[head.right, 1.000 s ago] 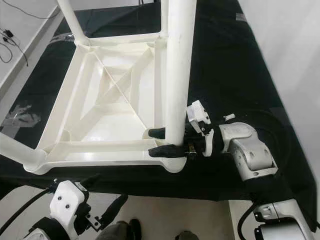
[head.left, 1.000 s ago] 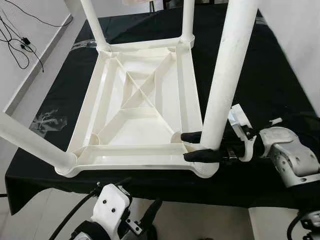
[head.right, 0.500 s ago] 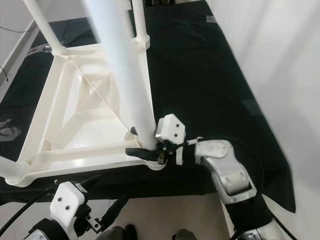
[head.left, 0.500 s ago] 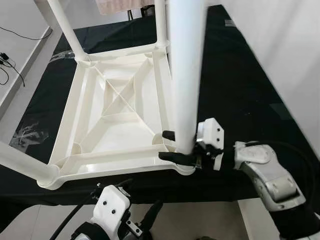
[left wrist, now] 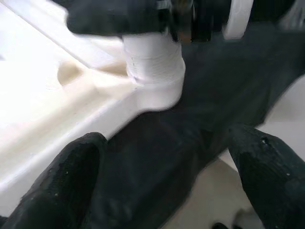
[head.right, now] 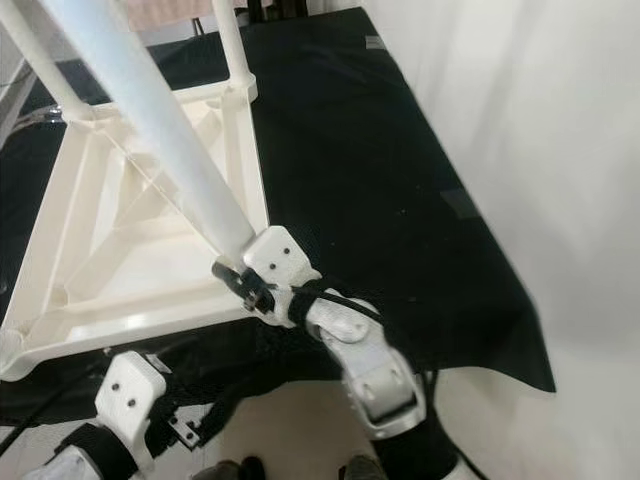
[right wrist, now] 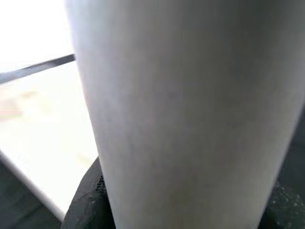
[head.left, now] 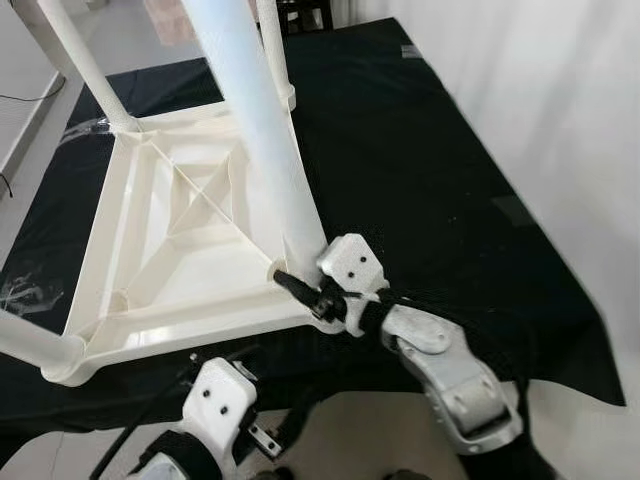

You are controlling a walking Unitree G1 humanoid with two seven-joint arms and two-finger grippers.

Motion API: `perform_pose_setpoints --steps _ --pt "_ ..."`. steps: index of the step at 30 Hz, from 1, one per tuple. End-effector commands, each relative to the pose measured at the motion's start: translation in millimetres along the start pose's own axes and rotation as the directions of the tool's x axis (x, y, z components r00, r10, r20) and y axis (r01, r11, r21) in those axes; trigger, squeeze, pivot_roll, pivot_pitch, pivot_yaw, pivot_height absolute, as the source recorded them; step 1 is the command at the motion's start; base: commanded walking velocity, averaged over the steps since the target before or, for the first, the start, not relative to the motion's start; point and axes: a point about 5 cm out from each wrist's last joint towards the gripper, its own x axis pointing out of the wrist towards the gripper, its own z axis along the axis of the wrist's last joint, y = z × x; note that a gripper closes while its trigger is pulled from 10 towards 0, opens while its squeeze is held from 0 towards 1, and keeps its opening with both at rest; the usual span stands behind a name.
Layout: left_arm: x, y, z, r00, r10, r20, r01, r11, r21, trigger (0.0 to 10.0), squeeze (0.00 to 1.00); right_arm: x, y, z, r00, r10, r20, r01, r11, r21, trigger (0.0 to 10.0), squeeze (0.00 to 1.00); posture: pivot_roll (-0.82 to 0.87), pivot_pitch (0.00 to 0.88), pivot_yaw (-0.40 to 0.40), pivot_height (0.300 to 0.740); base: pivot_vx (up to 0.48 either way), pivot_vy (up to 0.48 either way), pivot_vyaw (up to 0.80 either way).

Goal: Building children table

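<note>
Change: right claw [head.left: 297,288] swinging inward around leg [head.left: 255,130].
Grip: clamped at leg base.
Axis: rising steeply from claw.
Left claw [left wrist: 157,186]: spread, idling below.

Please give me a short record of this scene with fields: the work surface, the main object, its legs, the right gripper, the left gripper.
surface: black cloth over a table, beside a white wall
main object: white plastic tabletop, lying upside down, ribbed underside showing
legs: white legs stand in its corner sockets; near right leg is tilted
right gripper: right gripper shut on the base of the near right leg, at the socket
left gripper: left gripper open, holding nothing, below the near edge of the tabletop
</note>
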Motion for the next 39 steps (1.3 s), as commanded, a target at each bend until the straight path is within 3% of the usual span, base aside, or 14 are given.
perform_pose_setpoints --steps 1,2,5,9,13,18,19,22,25,28,31,33,35,39 --pt "-1.4 7.2 -2.8 0.999 0.03 -0.025 -0.029 0.999 0.025 10.0 0.0 -2.5 0.5 -51.8 0.966 -0.061 -0.25 0.08 0.995 0.066 10.0 0.0 0.04 0.212 0.077 0.74 0.0 0.0 0.0" --pt "-1.4 7.2 -2.8 0.999 0.03 -0.025 -0.029 0.999 0.025 10.0 0.0 -2.5 0.5 -51.8 0.966 -0.061 -0.25 0.08 0.995 0.066 10.0 0.0 0.04 0.212 0.077 0.74 0.0 0.0 0.0" --pt "5.5 36.8 19.2 0.992 0.108 0.068 -0.114 0.989 0.089 10.0 0.0 7.8 5.5 -53.7 0.963 -0.148 -0.225 0.171 0.981 0.087 10.0 0.0 0.04 0.197 0.081 0.74 0.0 0.0 0.0" --pt "6.4 42.1 25.8 0.988 0.121 0.093 -0.13 0.987 0.099 10.0 0.0 8.9 5.8 -54.3 0.961 -0.159 -0.226 0.188 0.976 0.112 10.0 0.0 0.04 0.196 0.082 0.74 0.0 0.0 0.0" --pt "10.6 57.9 56.4 0.969 0.134 0.207 -0.164 0.977 0.137 10.0 0.0 12.0 -1.0 -52.4 0.96 -0.187 -0.209 0.224 0.96 0.169 10.0 0.0 0.05 0.185 0.087 0.74 0.0 0.0 0.0" --pt "16.5 62.8 80.9 0.95 0.097 0.297 -0.145 0.979 0.144 10.0 0.0 14.0 -5.8 -49.2 0.963 -0.19 -0.192 0.225 0.957 0.182 10.0 0.0 0.05 0.181 0.088 0.74 0.0 0.0 0.0" --pt "20.8 61.6 94.7 0.933 0.048 0.356 -0.096 0.989 0.116 10.0 0.0 13.5 -7.5 -46.8 0.967 -0.183 -0.176 0.215 0.958 0.189 10.0 0.0 0.04 0.179 0.088 0.74 0.0 0.0 0.0" --pt "23.3 60.6 103.8 0.92 0.013 0.393 -0.056 0.994 0.098 10.0 0.0 13.4 -8.4 -45.5 0.97 -0.18 -0.164 0.21 0.959 0.192 10.0 0.0 0.04 0.178 0.088 0.74 0.0 0.0 0.0" --pt "37.4 56.1 125.2 0.868 -0.114 0.482 0.126 0.992 0.008 10.0 0.0 12.3 0.1 -36.4 0.993 -0.096 -0.071 0.106 0.983 0.15 10.0 0.0 0.03 0.173 0.092 0.74 0.0 0.0 0.0" --pt "45.6 52.2 131.3 0.851 -0.19 0.489 0.214 0.977 0.007 10.0 0.0 11.5 9.4 -31.8 1.0 -0.013 -0.022 0.015 0.995 0.097 10.0 0.0 0.03 0.17 0.094 0.74 0.0 0.0 0.0" --pt "45.6 52.2 131.3 0.851 -0.19 0.489 0.214 0.977 0.007 10.0 0.0 11.5 9.4 -31.8 1.0 -0.013 -0.022 0.015 0.995 0.097 10.0 0.0 0.03 0.17 0.094 0.74 0.0 0.0 0.0" --pt "51.1 49.4 134.4 0.839 -0.231 0.492 0.26 0.966 0.009 10.0 0.0 11.1 15.3 -30.5 0.999 0.045 -0.013 -0.045 0.999 0.031 10.0 0.0 0.02 0.168 0.098 0.74 0.0 0.0 0.0" --pt "65.6 43.3 143.5 0.807 -0.317 0.499 0.355 0.935 0.019 10.0 0.0 13.5 25.5 -32.5 0.989 0.142 -0.04 -0.144 0.987 -0.066 10.0 0.0 0.02 0.16 0.099 0.74 0.0 0.0 0.0" --pt "75.9 39.2 149.6 0.787 -0.377 0.488 0.414 0.91 0.035 10.0 0.0 17.3 30.4 -33.5 0.981 0.184 -0.058 -0.189 0.978 -0.088 10.0 0.0 0.01 0.152 0.1 0.74 0.0 0.0 0.0"
